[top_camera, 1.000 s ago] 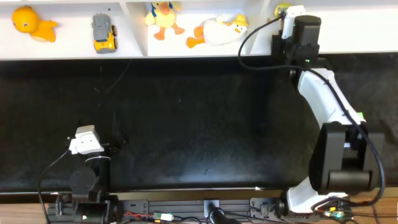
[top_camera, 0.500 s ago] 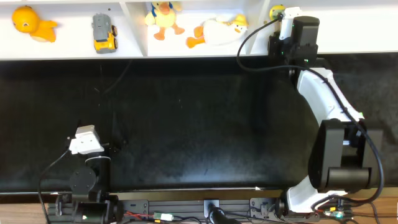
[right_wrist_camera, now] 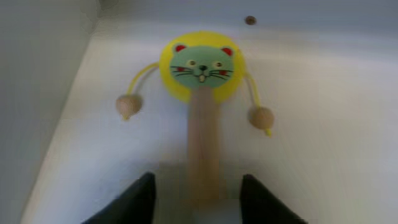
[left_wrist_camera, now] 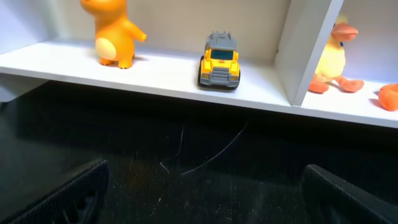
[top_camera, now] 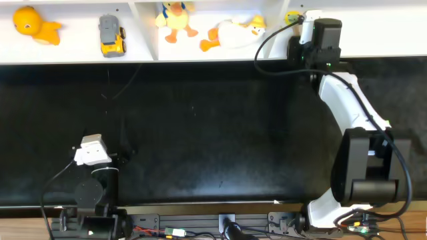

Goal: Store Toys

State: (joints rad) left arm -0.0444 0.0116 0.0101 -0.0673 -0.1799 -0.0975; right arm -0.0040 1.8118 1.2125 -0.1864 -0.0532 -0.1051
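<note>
So the rattle drum (right_wrist_camera: 202, 68), the yellow one with the green cat face, is lying flat on the floor of the white shelf (right_wrist_camera: 329, 124), in the right-hand compartment, pretty close to the divider wall (right_wrist_camera: 43, 74) on one side. Its wooden handle (right_wrist_camera: 202, 149) points back toward the right gripper (right_wrist_camera: 198, 180), and the two little wooden beads (right_wrist_camera: 127, 104) are splayed out on their strings on either side of the head. The right gripper's fingers (right_wrist_camera: 144, 198) sit on either side of the handle's end but spread apart, with a visible gap to the wood on both sides, so not pinching it. From the top view the right arm (top_camera: 347, 107) is stretched all the way up to that shelf. Next compartment over has a white plush duck (top_camera: 233, 33) and a yellow plush duck (top_camera: 175, 20), and the one past that has a yellow toy truck (left_wrist_camera: 219, 61) and an orange dinosaur-like figure. The left gripper (left_wrist_camera: 205, 171) is down near its own base over the black mat (top_camera: 213, 133), fingers wide apart, holding nothing and facing the shelf.
</note>
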